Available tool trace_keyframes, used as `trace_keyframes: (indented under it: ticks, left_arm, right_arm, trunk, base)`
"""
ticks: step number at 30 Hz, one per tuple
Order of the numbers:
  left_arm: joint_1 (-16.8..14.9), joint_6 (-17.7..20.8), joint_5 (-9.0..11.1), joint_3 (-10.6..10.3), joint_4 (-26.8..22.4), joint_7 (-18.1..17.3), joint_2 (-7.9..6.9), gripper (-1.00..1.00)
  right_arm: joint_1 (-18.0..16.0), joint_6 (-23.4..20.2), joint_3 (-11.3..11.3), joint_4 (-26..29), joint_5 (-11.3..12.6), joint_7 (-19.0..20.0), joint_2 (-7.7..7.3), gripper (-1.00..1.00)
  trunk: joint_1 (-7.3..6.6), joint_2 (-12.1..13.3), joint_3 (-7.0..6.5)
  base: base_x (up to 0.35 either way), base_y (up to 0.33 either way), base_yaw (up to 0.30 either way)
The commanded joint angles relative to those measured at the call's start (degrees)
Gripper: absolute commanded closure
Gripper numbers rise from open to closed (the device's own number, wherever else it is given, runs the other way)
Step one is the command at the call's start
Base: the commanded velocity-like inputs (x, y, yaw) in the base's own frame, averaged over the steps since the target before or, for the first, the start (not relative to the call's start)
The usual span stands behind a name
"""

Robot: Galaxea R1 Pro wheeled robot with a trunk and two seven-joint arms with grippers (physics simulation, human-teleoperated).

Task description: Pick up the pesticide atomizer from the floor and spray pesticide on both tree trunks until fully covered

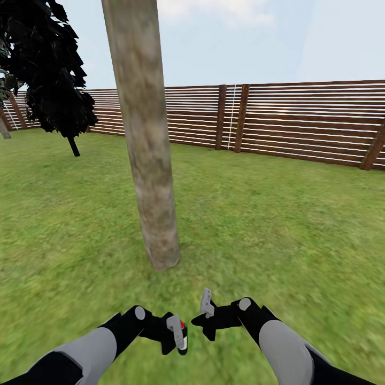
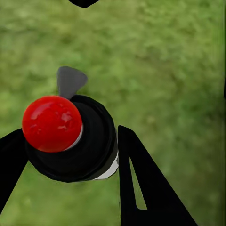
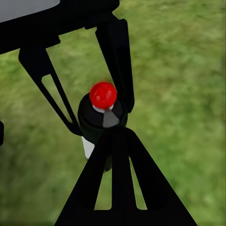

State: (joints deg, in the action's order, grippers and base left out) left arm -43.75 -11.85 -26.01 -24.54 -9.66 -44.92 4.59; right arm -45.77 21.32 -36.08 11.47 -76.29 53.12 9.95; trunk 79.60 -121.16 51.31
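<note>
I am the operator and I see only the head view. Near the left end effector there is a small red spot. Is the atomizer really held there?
Observer: Yes. In the left wrist view the left end effector has its black fingers on both sides of the pesticide atomizer.
Operator: Is the red nozzle free or covered?
Observer: Free. The round red top stands clear above the black body, with a white label edge below it.
Operator: And how near is my right end effector?
Observer: The right wrist view looks straight at the bottle; the right end effector is shut, with its tip just in front of it.
</note>
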Motion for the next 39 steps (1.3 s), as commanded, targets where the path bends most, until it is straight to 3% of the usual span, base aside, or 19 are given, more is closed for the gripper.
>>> trace_keyframes:
  ticks: [1,14,20,21,23,26,36,39]
  left_arm:
    - [-0.02,-0.27,-0.43,0.34,-0.02,-0.19,0.04,1.0]
    - [-0.02,-0.53,-0.19,0.35,0.25,-0.5,1.09,1.0]
    - [-0.02,-0.37,-0.17,0.43,0.01,-3.63,1.12,1.0]
    - [-0.02,-0.37,0.21,0.44,0.0,-3.65,1.12,1.0]
    - [-0.02,-0.37,2.9,0.39,-0.05,-3.75,1.07,1.0]
    - [-0.02,-0.37,4.21,0.37,-0.09,-3.77,1.04,1.0]
    - [-0.02,-0.45,4.55,0.35,0.0,-3.78,1.02,1.0]
    - [0.08,-0.83,4.38,0.13,0.41,-3.77,0.26,1.0]
  right_arm:
    - [-0.02,0.21,-0.49,0.13,-0.53,0.23,0.05,1.0]
    - [-0.03,0.21,-0.49,0.13,-0.53,0.23,0.05,1.0]
    - [-0.03,0.21,-0.49,0.14,-0.53,0.22,0.05,1.0]
    - [-0.03,0.21,-0.49,0.14,-0.53,0.21,0.05,1.0]
    - [-0.02,0.21,-0.49,0.14,-0.53,0.22,0.05,1.0]
    - [-0.02,0.21,-0.49,0.14,-0.53,0.2,0.05,1.0]
    - [-0.03,0.21,-0.49,0.14,-0.53,0.22,0.05,1.0]
    - [-0.03,0.21,-0.49,0.14,-0.53,0.23,0.05,1.0]
  trunk:
    - [-0.01,-0.02,0.05]
    - [-0.01,-0.02,0.05]
    - [-0.01,-0.02,0.05]
    - [-0.01,-0.02,0.05]
    - [-0.01,-0.02,0.05]
    - [-0.01,-0.02,0.05]
    - [-0.01,-0.02,0.05]
    - [-0.01,-0.02,0.05]
  base:
    - [0.0,0.0,0.0]
    - [0.0,0.0,0.0]
    - [0.0,0.0,0.0]
    - [0.0,0.0,0.0]
    - [0.0,0.0,0.0]
    - [0.0,0.0,0.0]
    - [0.0,0.0,0.0]
    - [0.0,0.0,0.0]
